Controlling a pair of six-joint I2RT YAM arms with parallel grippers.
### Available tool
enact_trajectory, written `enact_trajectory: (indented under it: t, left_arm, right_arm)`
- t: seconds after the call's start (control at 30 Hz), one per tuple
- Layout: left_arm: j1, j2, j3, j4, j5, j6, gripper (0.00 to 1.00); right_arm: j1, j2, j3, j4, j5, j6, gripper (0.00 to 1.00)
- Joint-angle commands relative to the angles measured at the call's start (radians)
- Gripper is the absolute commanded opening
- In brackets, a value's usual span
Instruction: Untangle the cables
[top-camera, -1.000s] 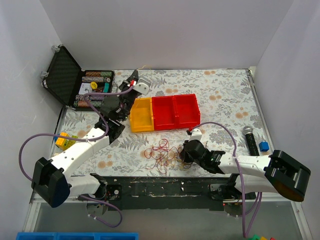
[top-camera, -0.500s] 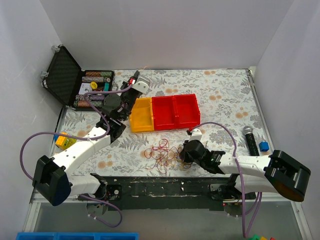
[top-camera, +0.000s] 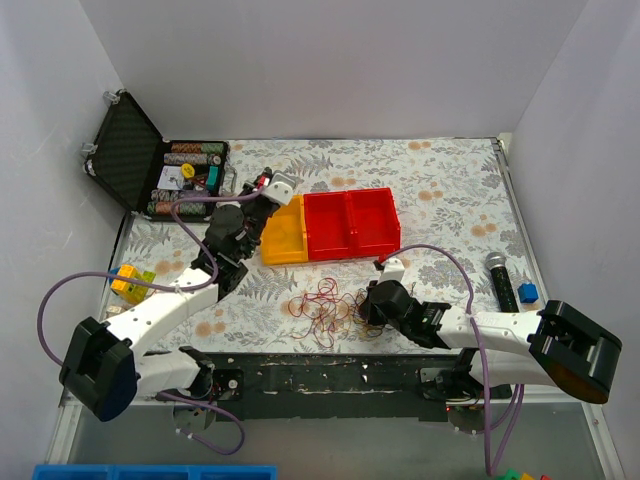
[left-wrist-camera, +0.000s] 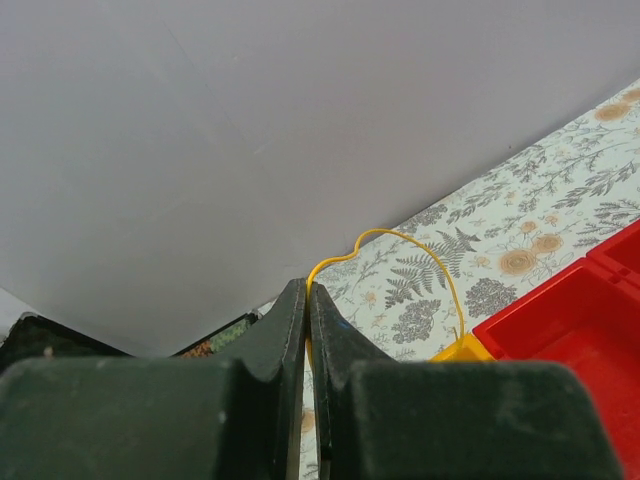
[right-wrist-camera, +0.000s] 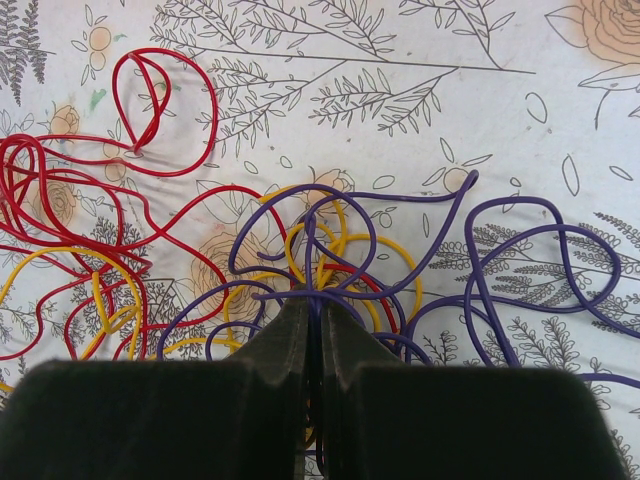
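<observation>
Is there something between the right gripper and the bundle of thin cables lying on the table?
Nothing visible stands between them. The right gripper is down at the cables, at the bundle's right edge. Its jaws are shut among purple and yellow loops and appear to pinch one of them.

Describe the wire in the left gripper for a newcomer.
Find the yellow bin beside the red bin mid-table; the left gripper hangs shut at its far-left corner. One thin yellow wire arcs from it, alone, unlike the tangle by the right gripper.
</observation>
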Motion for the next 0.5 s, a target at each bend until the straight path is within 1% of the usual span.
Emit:
enact_trajectory:
  t: [0.0, 0.27, 0.47]
  left_arm:
    - [0.005, -0.050, -0.031, -0.035, -0.023, -0.002, 0.00]
    - [0.005, -0.004, -0.075, -0.154, -0.035, -0.018, 0.00]
    - [0.005, 0.099, -0.052, -0.210, -0.077, -0.033, 0.00]
  right_arm:
    - [0.006, 0.018, -0.033, -0.058, -0.023, -0.001, 0.01]
    - [0.005, 0.021, -0.033, -0.061, -0.021, 0.001, 0.01]
    - [0.005, 0.029, -0.025, -0.064, -0.023, -0.005, 0.01]
